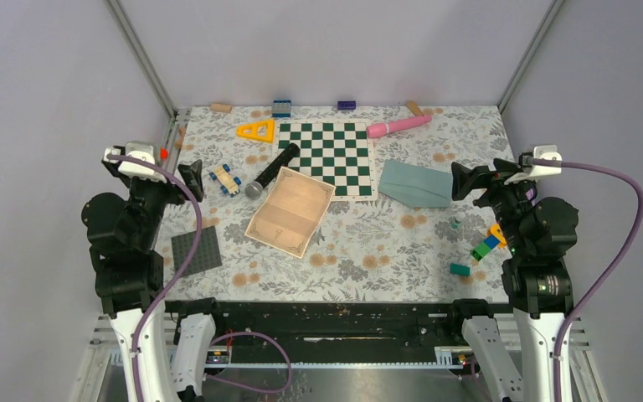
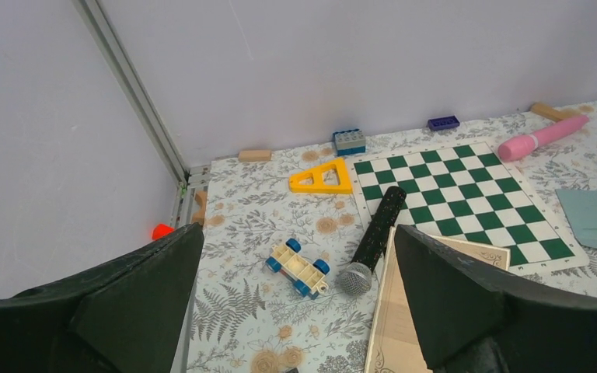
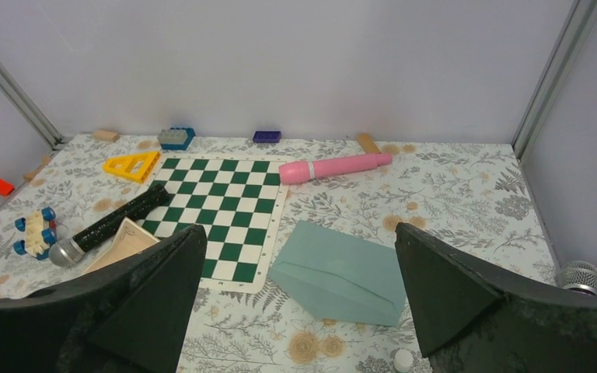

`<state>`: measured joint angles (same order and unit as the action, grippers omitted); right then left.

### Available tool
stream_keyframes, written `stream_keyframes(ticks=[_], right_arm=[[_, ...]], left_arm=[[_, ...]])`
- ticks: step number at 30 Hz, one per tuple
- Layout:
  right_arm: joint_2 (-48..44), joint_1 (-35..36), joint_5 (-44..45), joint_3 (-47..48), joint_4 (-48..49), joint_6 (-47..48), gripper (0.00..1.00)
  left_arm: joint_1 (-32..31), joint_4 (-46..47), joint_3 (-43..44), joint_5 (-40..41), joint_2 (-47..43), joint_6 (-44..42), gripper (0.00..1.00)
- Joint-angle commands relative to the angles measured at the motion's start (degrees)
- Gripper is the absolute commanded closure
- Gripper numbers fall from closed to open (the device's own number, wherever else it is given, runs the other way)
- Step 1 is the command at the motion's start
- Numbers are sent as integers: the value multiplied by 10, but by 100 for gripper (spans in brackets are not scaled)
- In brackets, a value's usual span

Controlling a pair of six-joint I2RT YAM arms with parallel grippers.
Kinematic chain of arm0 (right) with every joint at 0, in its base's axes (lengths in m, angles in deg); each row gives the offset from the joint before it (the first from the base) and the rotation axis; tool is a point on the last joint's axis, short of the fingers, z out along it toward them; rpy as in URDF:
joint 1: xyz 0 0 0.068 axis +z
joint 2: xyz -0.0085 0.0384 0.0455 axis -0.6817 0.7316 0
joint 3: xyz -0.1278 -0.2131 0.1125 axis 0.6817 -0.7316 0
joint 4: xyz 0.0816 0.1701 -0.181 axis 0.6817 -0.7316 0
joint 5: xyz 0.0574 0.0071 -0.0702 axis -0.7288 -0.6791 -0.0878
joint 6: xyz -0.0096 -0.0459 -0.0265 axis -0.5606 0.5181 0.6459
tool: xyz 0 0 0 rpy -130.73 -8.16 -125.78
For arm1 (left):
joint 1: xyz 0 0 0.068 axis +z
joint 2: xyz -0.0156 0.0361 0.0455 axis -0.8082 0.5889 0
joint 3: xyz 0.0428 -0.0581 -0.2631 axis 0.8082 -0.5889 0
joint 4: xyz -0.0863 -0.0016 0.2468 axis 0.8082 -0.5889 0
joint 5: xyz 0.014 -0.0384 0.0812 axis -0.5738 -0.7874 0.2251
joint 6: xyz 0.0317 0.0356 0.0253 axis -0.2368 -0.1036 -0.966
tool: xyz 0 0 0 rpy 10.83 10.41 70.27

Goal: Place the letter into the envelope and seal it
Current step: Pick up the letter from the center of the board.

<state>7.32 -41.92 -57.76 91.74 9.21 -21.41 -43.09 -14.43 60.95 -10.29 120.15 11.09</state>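
One letter [image 1: 290,211] mid-tabletop [image 1: 385,251], one envelope [image 1: 417,184] nearer the right edge; left gripper [image 1: 191,180] and right gripper [image 1: 460,182] hover, jaws released.

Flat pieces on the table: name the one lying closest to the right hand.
The teal envelope, just beside the right hand; the tan letter, chessboard and grey baseplate lie farther left.

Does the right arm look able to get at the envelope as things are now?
Probably yes. The envelope lies flat just ahead of the right pincer, whose jaws stand open, and nothing lies between them or on top of it.
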Motion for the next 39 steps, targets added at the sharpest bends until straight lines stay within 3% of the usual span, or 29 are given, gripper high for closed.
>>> stream_keyframes(ticks=[1, 10, 19, 28, 39], right_arm=[[15, -1, -16, -10, 39, 23, 2], [62, -12, -4, -3, 29, 61, 2], [165, -14, 19, 37, -55, 96, 2], [264, -13, 72, 47, -144, 165, 2], [351, -13, 76, 55, -170, 163, 2]], left_arm=[[3, 14, 19, -27, 25, -36, 1], [3, 23, -66, -44, 44, -88, 1], [3, 56, -148, -74, 64, -82, 1], [3, 57, -172, -95, 60, -82, 1], [3, 57, -185, -118, 47, -81, 1]])
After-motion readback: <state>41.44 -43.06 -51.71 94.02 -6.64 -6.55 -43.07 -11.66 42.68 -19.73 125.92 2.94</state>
